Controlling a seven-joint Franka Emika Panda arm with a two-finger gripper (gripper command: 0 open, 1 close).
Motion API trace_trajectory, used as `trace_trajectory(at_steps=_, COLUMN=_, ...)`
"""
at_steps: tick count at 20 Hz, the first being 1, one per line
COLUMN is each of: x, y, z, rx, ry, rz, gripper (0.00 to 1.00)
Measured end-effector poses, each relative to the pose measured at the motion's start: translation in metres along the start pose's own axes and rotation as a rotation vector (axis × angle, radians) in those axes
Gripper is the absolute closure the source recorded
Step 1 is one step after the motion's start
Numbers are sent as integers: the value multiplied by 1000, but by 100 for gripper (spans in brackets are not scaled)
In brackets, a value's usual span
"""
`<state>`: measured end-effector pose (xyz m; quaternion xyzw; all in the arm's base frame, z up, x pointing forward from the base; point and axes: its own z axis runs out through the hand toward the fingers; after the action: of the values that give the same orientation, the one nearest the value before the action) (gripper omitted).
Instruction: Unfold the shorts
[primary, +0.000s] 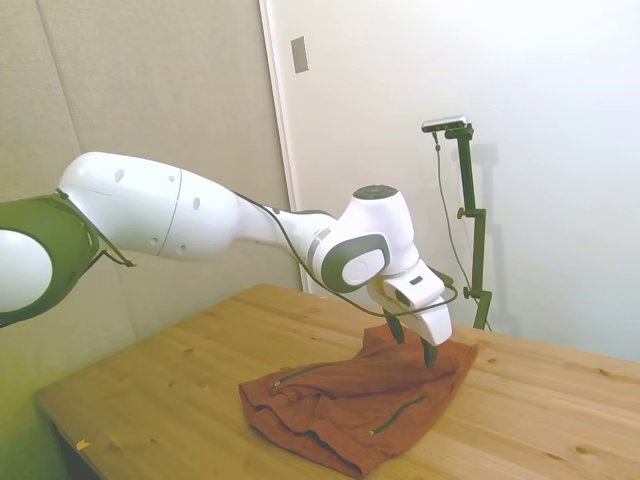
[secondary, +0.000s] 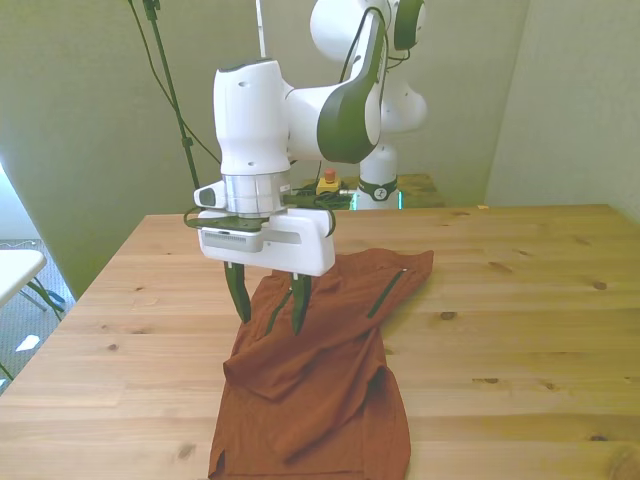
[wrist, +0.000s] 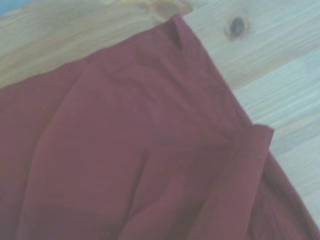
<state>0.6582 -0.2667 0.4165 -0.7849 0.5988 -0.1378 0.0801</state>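
- End effector (secondary: 269, 312) parted, nothing between the fingers, poised over the cloth a little left of centre in the front view.
- Fingertips (secondary: 243, 310) several centimetres above the fabric; exact gap not distinguishable from either wide view.
- Shorts (secondary: 320, 385) lying crumpled and folded on the wooden worktop (secondary: 520, 300), rust-red, running from mid-frame down to the bottom edge of the front view.
- Long axis of the cloth roughly from upper right to lower left in that view, with one corner reaching up toward the right near a dark zipper (secondary: 384, 293).
- Side view: same cloth at lower centre, bunched, with a second zipper line (primary: 400, 413) facing the near edge.
- Bulk of the fabric below and to the right of the fingers in the front view; only a raised fold directly under them.
- Wrist view: blurred red folds and a hemmed corner against bare wood.
- Likely next step: lower and close on the raised fold under the fingers, then draw it away from the heap to spread the layer.
- Risk, as a judgement: pinching more than one layer and dragging the whole pile.
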Motion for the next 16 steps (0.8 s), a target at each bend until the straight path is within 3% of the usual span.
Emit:
trace_trajectory(at_steps=2, x=8, y=-3, z=9, rx=-4, ry=7, rz=11, gripper=0)
trace_trajectory(at_steps=3, x=11, y=-4, z=15, rx=-10, ry=8, rz=15, gripper=100)
trace_trajectory(at_steps=8, x=15, y=-10, z=42, rx=-29, ry=4, rz=20, gripper=100)
trace_trajectory(at_steps=16, x=12, y=-17, z=54, rx=-30, ry=-1, rz=20, gripper=100)
